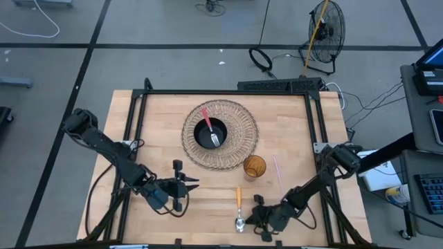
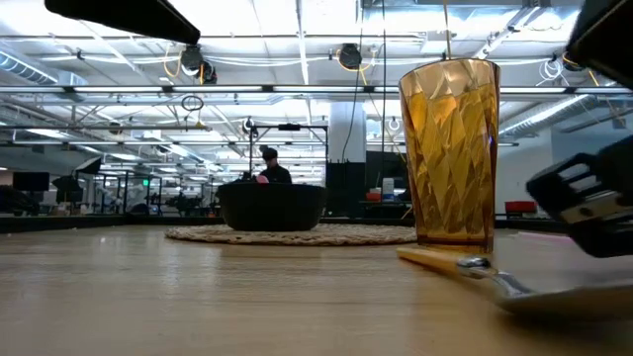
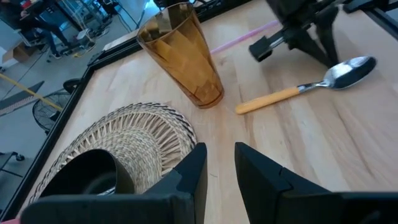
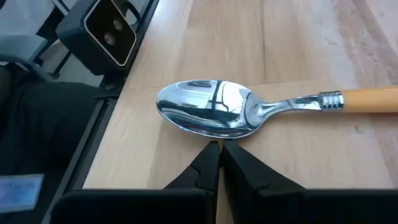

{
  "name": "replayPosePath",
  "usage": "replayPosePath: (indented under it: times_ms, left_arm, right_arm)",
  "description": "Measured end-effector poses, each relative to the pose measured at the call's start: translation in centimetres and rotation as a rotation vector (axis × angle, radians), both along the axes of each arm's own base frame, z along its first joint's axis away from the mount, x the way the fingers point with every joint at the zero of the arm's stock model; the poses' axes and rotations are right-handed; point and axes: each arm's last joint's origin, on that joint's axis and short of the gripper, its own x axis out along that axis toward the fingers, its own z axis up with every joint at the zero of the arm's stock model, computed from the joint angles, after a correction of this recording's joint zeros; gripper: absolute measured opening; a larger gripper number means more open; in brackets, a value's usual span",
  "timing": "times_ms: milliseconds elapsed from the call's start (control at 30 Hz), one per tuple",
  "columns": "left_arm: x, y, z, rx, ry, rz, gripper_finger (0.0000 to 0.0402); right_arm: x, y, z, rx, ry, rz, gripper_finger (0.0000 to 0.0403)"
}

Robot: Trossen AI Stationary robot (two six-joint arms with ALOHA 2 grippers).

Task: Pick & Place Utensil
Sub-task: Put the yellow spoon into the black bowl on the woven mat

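Note:
A spoon (image 1: 239,209) with a yellow handle and a steel bowl lies flat on the wooden table near its near edge, bowl end nearest. My right gripper (image 1: 257,214) sits low just right of it, shut. In the right wrist view its fingertips (image 4: 221,149) point at the spoon's bowl (image 4: 208,115). My left gripper (image 1: 187,183) hovers open left of the spoon, facing it (image 3: 221,155). An amber cup (image 1: 254,167) stands upright beyond the spoon. A black bowl (image 1: 210,133) on a woven mat (image 1: 239,135) holds a pink-handled fork (image 1: 210,128). My right gripper has its shut fingertips (image 4: 211,155) right at the side rim of the spoon's bowl (image 4: 214,132), coming slanted downward from the table's right. I cannot tell whether they touch it. The spoon lies flat on the table.
A thin pink straw (image 1: 277,168) lies on the table right of the cup. Black frame rails (image 1: 315,121) run along the table's edges. Bare wood (image 1: 208,214) spreads between the two grippers along the near edge. A person shows far behind the bowl (image 2: 269,163).

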Motion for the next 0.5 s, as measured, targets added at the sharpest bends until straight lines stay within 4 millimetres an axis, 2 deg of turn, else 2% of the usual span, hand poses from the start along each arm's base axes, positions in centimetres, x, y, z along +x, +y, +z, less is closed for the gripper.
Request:
replayPosePath:
  times_ms: [500]
  left_arm:
    - [0.0,-0.2,0.0,-0.066,0.022,-0.042,0.0088]
  right_arm:
    - [2.5,-2.7,0.2,-0.021,-0.037,-0.037,0.0011]
